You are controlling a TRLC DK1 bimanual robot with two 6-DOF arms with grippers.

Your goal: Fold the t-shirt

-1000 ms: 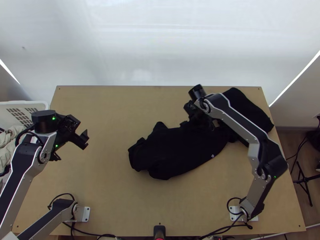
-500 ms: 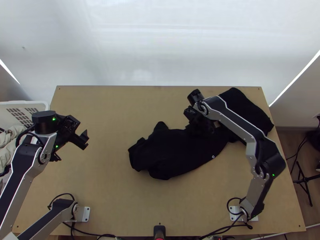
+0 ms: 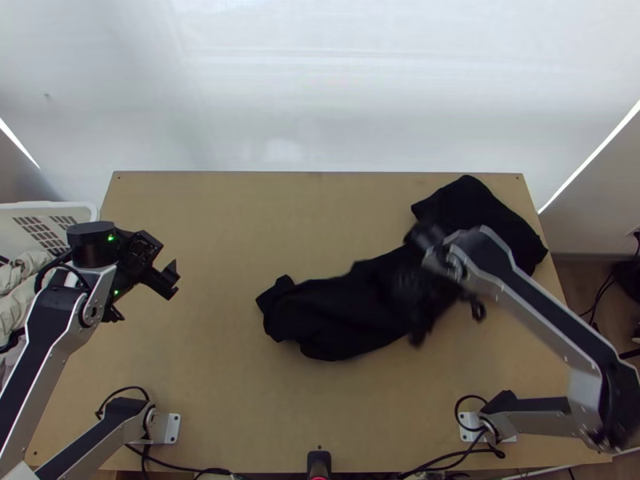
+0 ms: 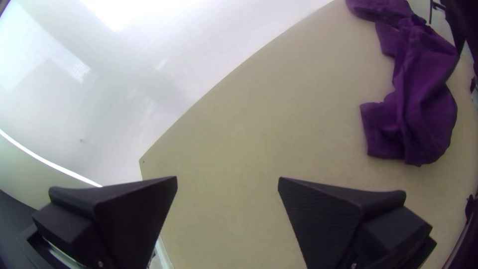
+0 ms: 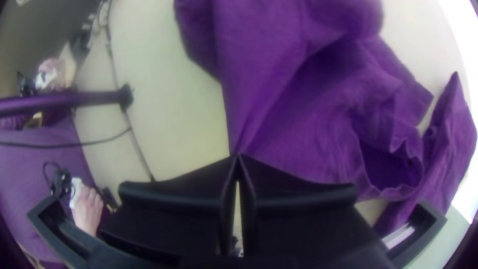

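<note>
The dark t-shirt (image 3: 344, 312) lies bunched and stretched slantwise from mid-table to a separate folded dark cloth at the far right. My left gripper (image 3: 166, 280) is above the table's left side, well apart from the cloth; in the left wrist view the left gripper (image 4: 227, 180) stands open and empty, with the t-shirt (image 4: 416, 99) beyond it. My right gripper (image 3: 417, 334) is blurred at the near edge of the shirt's middle. In the right wrist view, the right gripper (image 5: 237, 155) is shut on a bit of the t-shirt (image 5: 308, 114), whose folds run up to the fingertips. An open hem shows beside it.
A white basket (image 3: 48, 210) with light cloth stands beyond the table's left edge. Bare table (image 3: 216, 352) lies left of the shirt and along the near side. A person's hand (image 5: 87, 209) shows off the table's edge.
My right gripper has moved right and toward the table's near edge. The shirt's raised far corner near mid-table has dropped away, its middle drawn along. The left arm has barely moved.
</note>
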